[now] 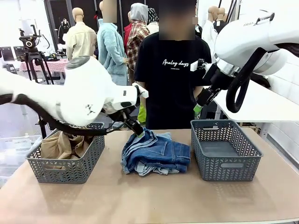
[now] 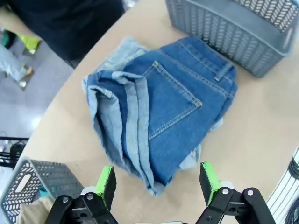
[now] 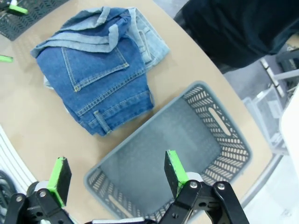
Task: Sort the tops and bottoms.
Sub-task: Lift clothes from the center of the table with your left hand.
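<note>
At the lower left of the front view, the left basket (image 1: pixel 65 170) holds the tan khaki shirt (image 1: pixel 60 145), crumpled and rising a little over the rim. So I judge that one of the tops is already sorted. Of the teal-green top (image 2: pixel 43 191) I see perhaps only a small scrap, inside this basket at the lower left corner of my left wrist view. It is too small to be sure.

A little to the right, my left hand (image 1: pixel 138 130) hangs at the upper left edge of the denim pile, its green pads wide apart with nothing between them. I cannot tell whether a fingertip touches the cloth.

In the middle of the counter (image 1: pixel 140 200) lie the bottoms, not yet sorted. The darker blue denim (image 2: pixel 177 102) is folded on top and the pale washed denim (image 2: pixel 122 49) shows from under it. How much of the pale one is covered I cannot say, nor whether something more lies inside the folds.

Further right, my right hand (image 3: pixel 112 175) hovers above the right basket (image 1: pixel 224 161), pads also wide apart and holding nothing. This basket has nothing in it.

So about half is done, as I judge: both denim pieces wait to go in a basket, probably the right one. The person (image 1: pixel 170 79) stands behind the counter at the upper middle, and I cannot make out the person's hands.
</note>
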